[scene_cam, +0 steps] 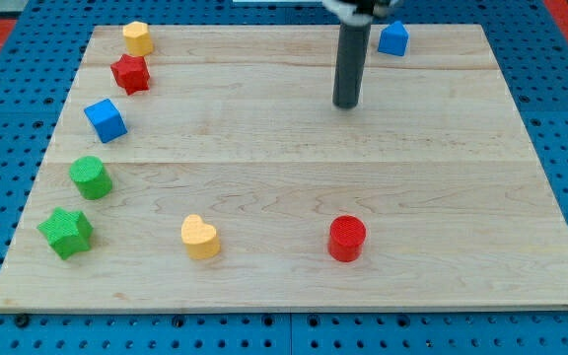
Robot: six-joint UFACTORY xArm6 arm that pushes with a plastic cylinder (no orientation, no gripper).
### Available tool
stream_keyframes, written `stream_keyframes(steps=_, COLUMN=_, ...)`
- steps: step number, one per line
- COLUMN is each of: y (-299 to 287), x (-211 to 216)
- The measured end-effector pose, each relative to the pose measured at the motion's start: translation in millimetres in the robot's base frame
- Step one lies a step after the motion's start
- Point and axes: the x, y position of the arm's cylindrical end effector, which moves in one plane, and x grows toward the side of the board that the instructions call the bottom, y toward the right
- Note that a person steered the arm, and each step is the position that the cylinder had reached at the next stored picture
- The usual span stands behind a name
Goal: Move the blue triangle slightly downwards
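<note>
The blue triangle [393,38] sits near the top edge of the wooden board [442,197], right of centre. My tip [346,105] rests on the board below and to the left of it, with a clear gap between them. The dark rod rises from the tip to the view's top, just left of the triangle.
Down the left side stand a yellow block [138,38], a red star [130,73], a blue cube [105,120], a green cylinder [91,177] and a green star [66,233]. A yellow heart [199,237] and a red cylinder [346,238] sit near the bottom.
</note>
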Motion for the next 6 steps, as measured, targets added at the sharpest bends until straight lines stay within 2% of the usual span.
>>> stream_keyframes(steps=1, y=-2.3, x=-63.6)
stream_keyframes(steps=3, y=1.5, x=-129.7)
stream_keyframes(steps=4, y=39.2, x=-128.2)
stream_keyframes(steps=5, y=94.2, x=-109.3)
stream_keyframes(steps=6, y=97.5, x=-77.0)
